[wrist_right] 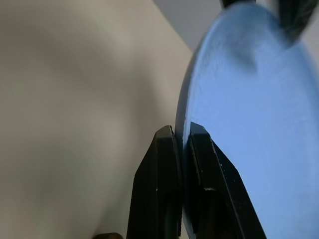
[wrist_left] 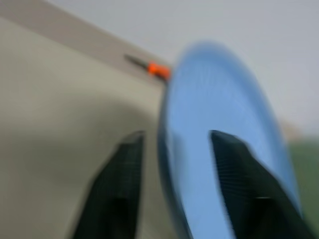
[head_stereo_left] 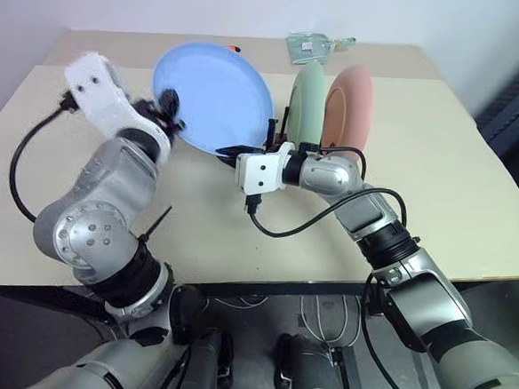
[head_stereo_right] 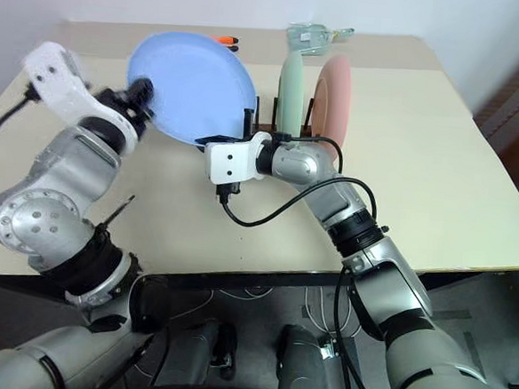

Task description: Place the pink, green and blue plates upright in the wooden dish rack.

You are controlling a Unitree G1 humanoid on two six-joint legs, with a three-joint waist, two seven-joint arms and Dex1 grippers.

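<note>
Nearest the robot, above the middle of the table (head_stereo_left: 439,180), the right gripper (head_stereo_left: 230,150) reaches leftward and its two black fingers (wrist_right: 164,164) are pinched together on the lower rim of the blue plate (head_stereo_left: 215,98), one finger on each face, as the right wrist view shows plainly. Just to the left and slightly farther, the left gripper (head_stereo_left: 169,108) sits at the plate's left edge with its fingers (wrist_left: 119,184) spread apart, the rim passing between them without a visible squeeze; whether either pad brushes the plate I cannot tell. So the blue plate looks to be carried by the right gripper alone, tilted in the air with its face toward the camera, and it is not yet in the rack. Farther back and to the right, the green plate (head_stereo_left: 305,104) and the pink plate (head_stereo_left: 350,103) stand upright side by side in the wooden dish rack (head_stereo_right: 263,116), of which little shows, the green one on the left. By this reading two of the three plates are done, and what remains is to turn the blue plate on edge and lower it into a free slot, probably to the left of the green one. Beyond the plates, an orange-tipped tool (head_stereo_right: 221,40) lies at the far edge.
</note>
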